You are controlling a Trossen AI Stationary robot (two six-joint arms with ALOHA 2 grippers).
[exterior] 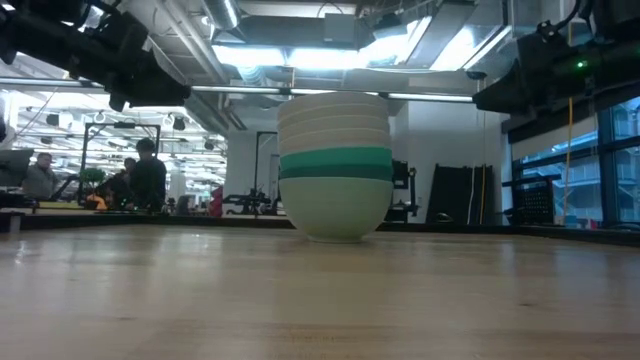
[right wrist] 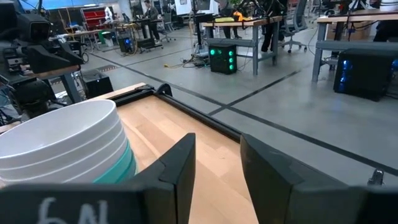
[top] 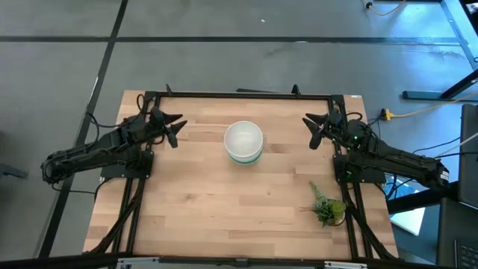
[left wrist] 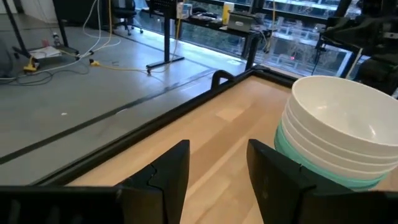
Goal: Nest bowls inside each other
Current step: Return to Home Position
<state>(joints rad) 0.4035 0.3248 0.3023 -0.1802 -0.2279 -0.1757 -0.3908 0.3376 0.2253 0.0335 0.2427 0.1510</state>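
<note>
- left gripper: 2 fingers apart, nothing between them; it hangs over the far left part of the table, aimed at the middle.
- right gripper: 2 fingers apart, empty; mirrored over the far right part, also aimed at the middle.
- 1 stack of bowls stands upright on the wood between the 2 grippers, well apart from both and a bit toward the far edge.
- the low view shows 7 bowls nested in that stack: 4 white bowls on top, then 1 bright turquoise bowl, then 1 dark teal bowl, and 1 pale mint green bowl at the bottom, touching the table.
- 1 plant sprig lies near the right arm's base, well apart from the stack.
</note>
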